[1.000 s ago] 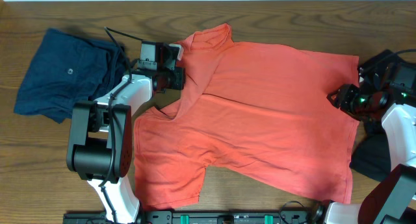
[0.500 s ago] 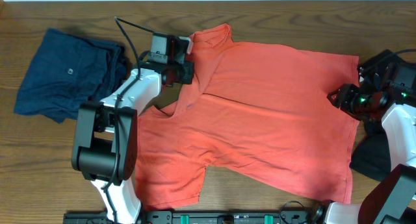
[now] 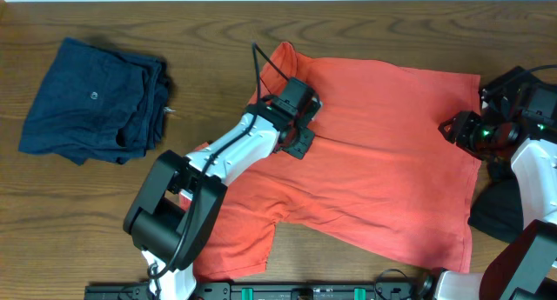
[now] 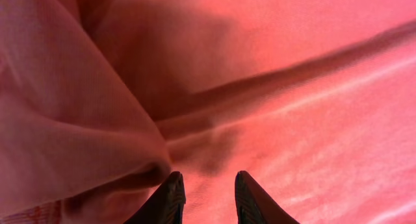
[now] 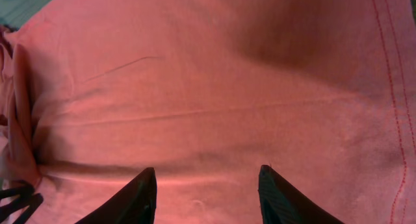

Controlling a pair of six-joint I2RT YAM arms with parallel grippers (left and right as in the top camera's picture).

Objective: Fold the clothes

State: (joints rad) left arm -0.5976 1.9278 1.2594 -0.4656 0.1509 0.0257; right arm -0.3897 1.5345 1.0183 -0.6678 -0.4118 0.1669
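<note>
One coral T-shirt point(image 3: 392, 178), left pincer point(image 4: 208, 178) parted above it, right pincer point(image 5: 205, 172) wider

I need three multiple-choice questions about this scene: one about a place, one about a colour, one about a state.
1. Where does the navy garment lie relative to the T-shirt?
A) on top of it
B) on the table, to its left and apart from it
C) under it

2. Which colour is the large T-shirt?
A) coral-red
B) green
C) white

3. How do the right hand's jaws stand?
A) shut on cloth
B) hidden from every view
C) apart, nothing between them

Answers: 1 B, bare wood shows between them; 2 A, the overhead view shows it; 3 C, the right wrist view shows the gap over flat cloth.
</note>
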